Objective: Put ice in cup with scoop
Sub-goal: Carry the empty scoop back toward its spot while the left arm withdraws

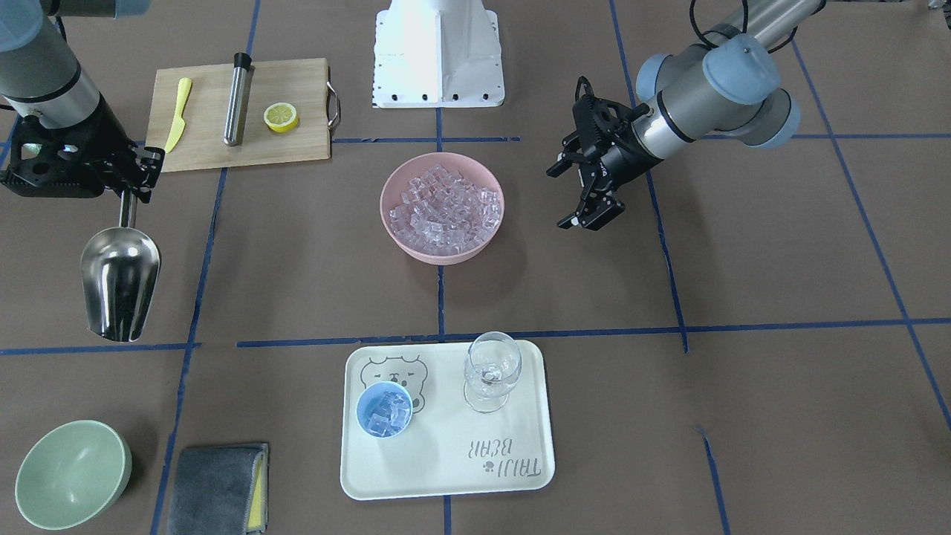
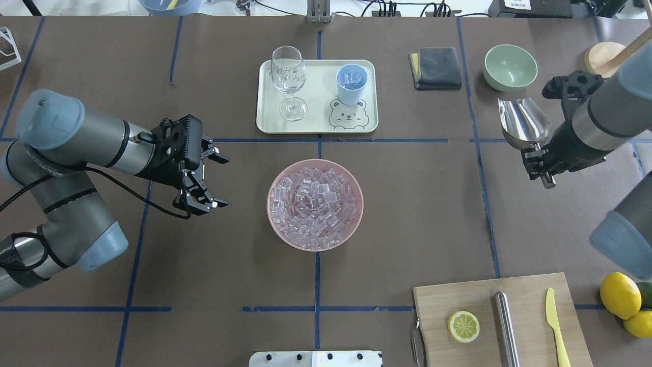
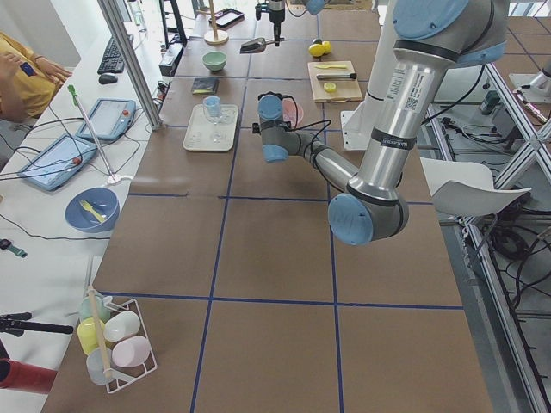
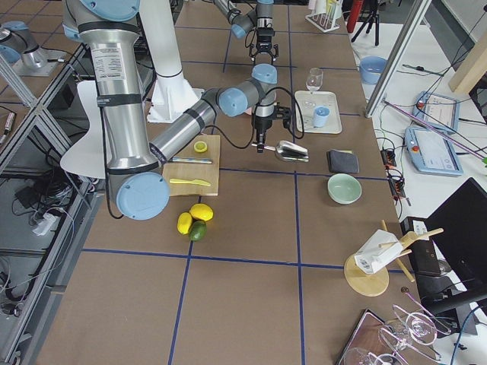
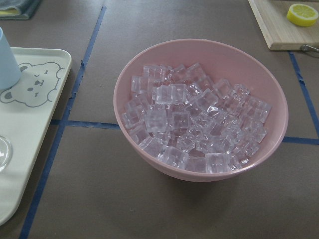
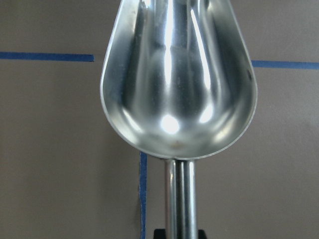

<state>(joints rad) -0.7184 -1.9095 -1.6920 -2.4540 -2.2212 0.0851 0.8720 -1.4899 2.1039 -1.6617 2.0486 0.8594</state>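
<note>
The ice (image 1: 443,209) fills a pink bowl (image 1: 407,249) at the table's middle; it also shows in the left wrist view (image 5: 194,124). The light-blue cup (image 1: 384,411) stands on a cream tray (image 1: 446,475) and holds a few ice cubes (image 2: 352,78). My right gripper (image 1: 132,195) is shut on the rod handle of the steel scoop (image 1: 119,279), held above the table off to the bowl's side. The scoop's trough (image 6: 179,74) is empty. My left gripper (image 2: 222,182) is open and empty, beside the bowl on its other side.
A clear wine glass (image 1: 490,371) stands on the tray beside the cup. A pale green bowl (image 1: 70,475) and a grey cloth (image 1: 219,487) lie near the scoop's side. A cutting board (image 1: 208,141) holds a yellow knife, a steel cylinder and a lemon half.
</note>
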